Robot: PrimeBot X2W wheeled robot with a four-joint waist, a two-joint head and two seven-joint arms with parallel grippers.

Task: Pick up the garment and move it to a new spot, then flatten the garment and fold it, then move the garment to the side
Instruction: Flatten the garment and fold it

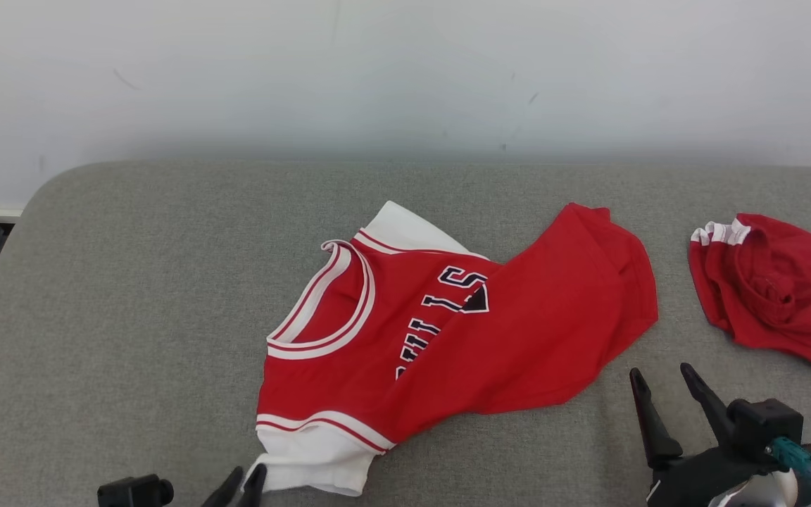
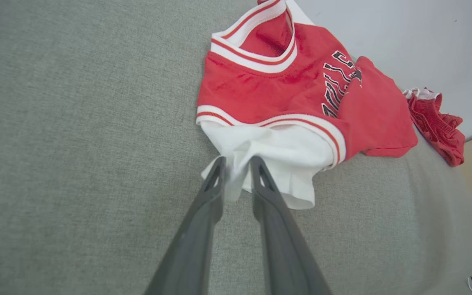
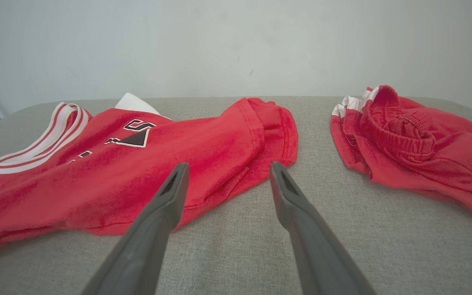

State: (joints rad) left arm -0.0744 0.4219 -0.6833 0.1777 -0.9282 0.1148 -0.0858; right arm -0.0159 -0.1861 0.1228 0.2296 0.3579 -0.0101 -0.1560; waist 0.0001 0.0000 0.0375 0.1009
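Mid grey pad, red jersey (image 1: 518,331)

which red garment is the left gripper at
The lettered jersey: its white sleeve lies between the fingers of the left gripper. The crumpled red shorts lie apart, to its right.

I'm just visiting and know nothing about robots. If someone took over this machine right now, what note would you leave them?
Left gripper: fingers nearly together around the white sleeve of the jersey; I can't tell whether it grips.
Right gripper: open, empty, just short of the jersey's red hem.
The jersey lies crooked mid grey cushion, its lower part lapped over the lettering. Red shorts lie apart, at the right.
Done: seemingly one rough fold.
Left: smooth it, finish folding, move it aside.
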